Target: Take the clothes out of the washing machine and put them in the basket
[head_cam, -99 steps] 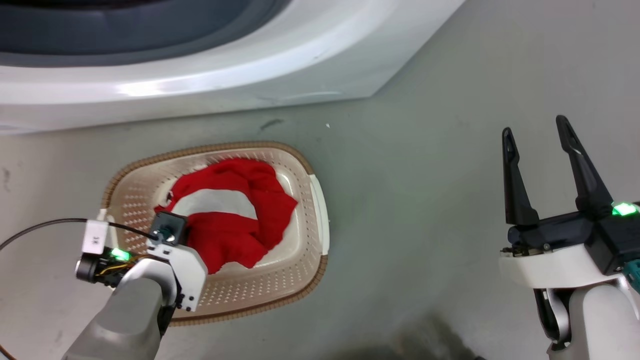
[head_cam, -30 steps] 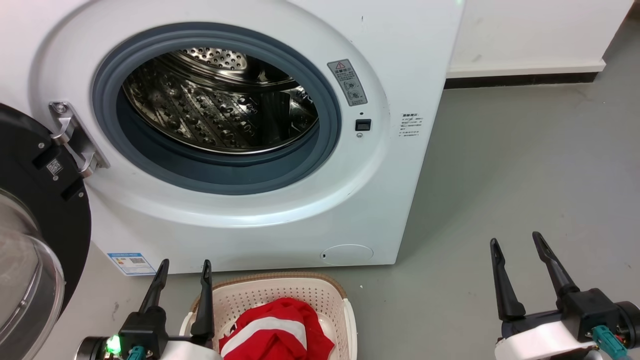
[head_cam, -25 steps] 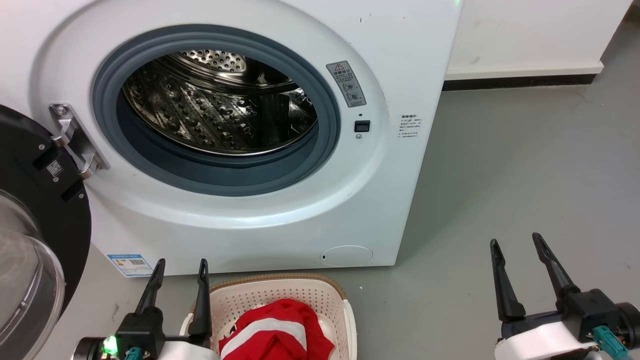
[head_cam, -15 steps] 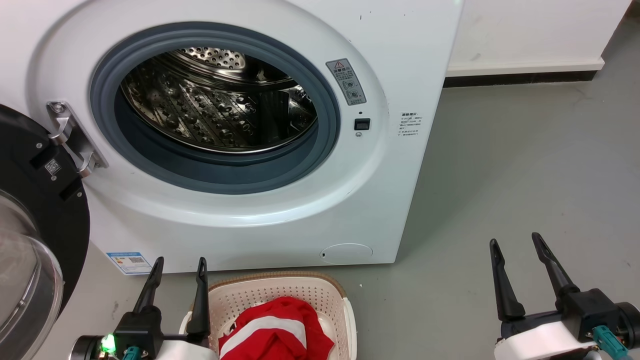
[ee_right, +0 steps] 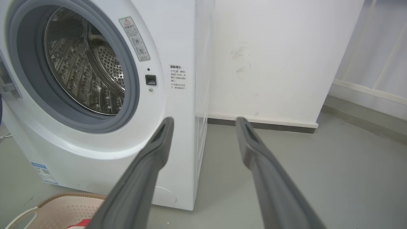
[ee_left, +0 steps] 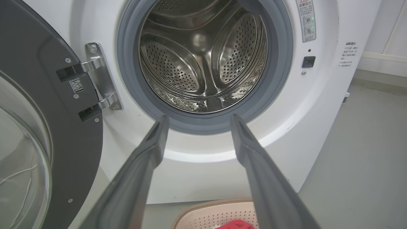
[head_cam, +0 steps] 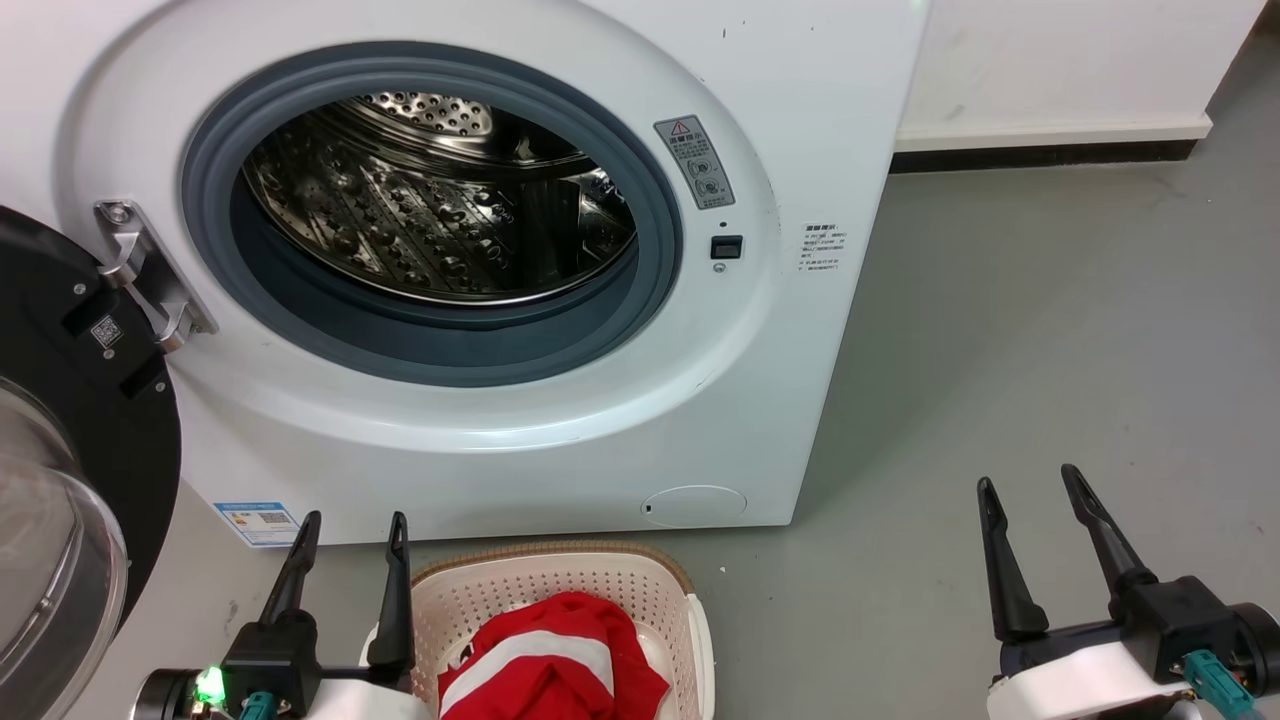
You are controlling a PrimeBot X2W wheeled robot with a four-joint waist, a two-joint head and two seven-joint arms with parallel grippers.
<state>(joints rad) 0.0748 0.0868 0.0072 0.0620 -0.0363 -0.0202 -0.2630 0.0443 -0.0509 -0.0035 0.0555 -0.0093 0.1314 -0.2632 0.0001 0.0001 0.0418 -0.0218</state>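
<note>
Front-loading washing machine (head_cam: pixel 620 440) with door (head_cam: pixel 60 420) swung open at left and perforated steel drum (head_cam: pixel 430 220) visible through the porthole. Red clothes (head_cam: pixel 550 660), white-striped, lying in basket (head_cam: pixel 560 585) on floor (head_cam: pixel 1000 330) just before the machine. Left gripper (head_cam: pixel 356 517) beside basket, right gripper (head_cam: pixel 1028 477) well apart: both spread wide, holding nothing.

clothes (head_cam: pixel 553 668): red, white-striped, in basket (head_cam: pixel 560 578) | washing machine (head_cam: pixel 760 330): door open

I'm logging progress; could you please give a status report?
Left pincer open, empty; right pincer open, empty. Red white-striped fabric garment in cream perforated plastic basket; white front-loading washing machine, steel drum looks bare. Nothing in the way.
</note>
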